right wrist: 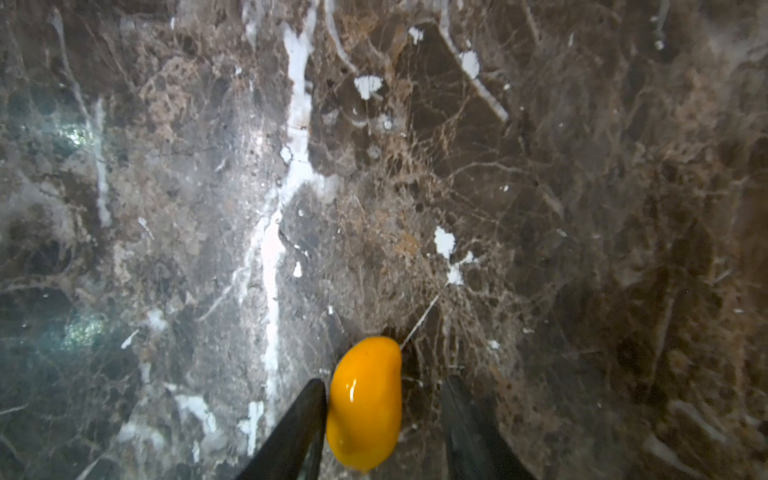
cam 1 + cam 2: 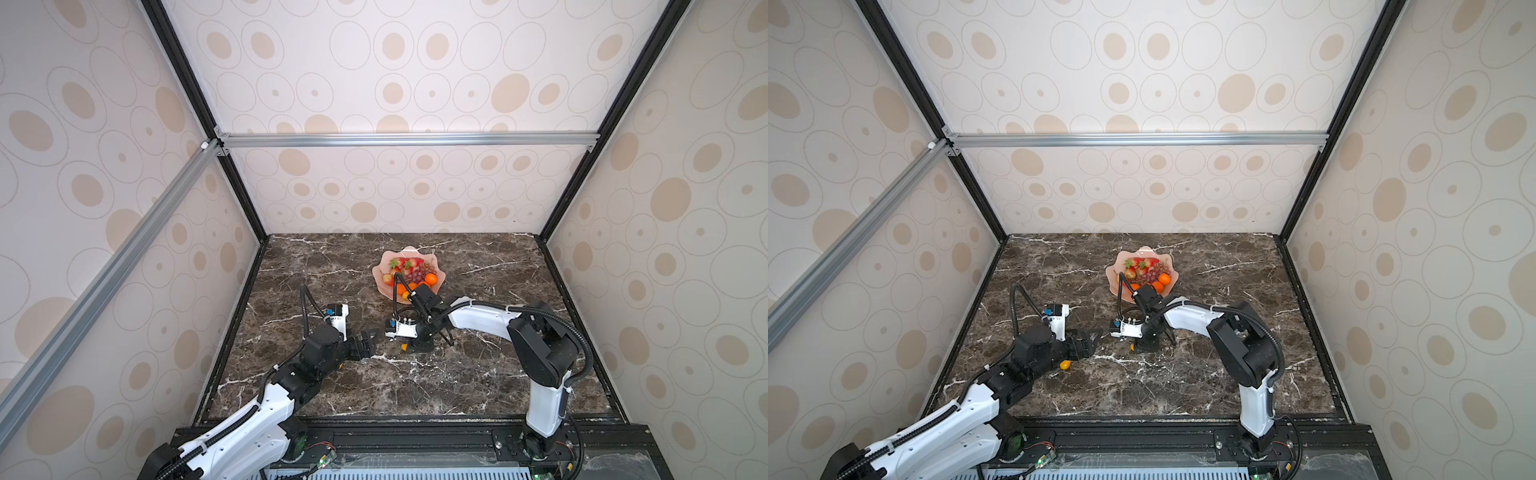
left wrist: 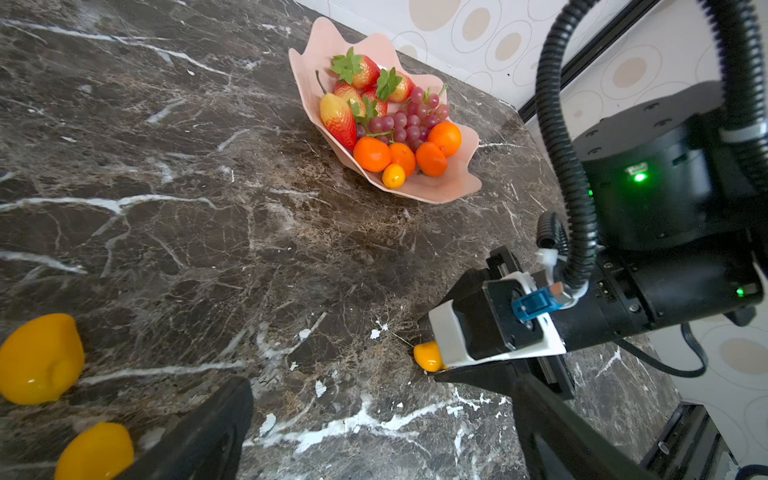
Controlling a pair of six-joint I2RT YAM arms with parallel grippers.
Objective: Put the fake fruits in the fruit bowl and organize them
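Right gripper (image 1: 384,384) is found low at the desk (image 2: 457,374), just below the centre of both top views, with its jaws set apart around a small oval yellow fruit (image 1: 365,407); one jaw is touching it and a gap is left at the other. Left gripper (image 2: 374,344) is seen just to its left, jaws spread wide and nothing held, and a second yellow fruit (image 2: 1065,365) is noted on the desk beside that arm. Strawberries (image 3: 361,70), a grape bunch (image 3: 411,120) and tangerines (image 3: 372,153) are recorded inside the pink fruit bowl (image 2: 380,272), which is placed at the centre of the frame, above both grippers.
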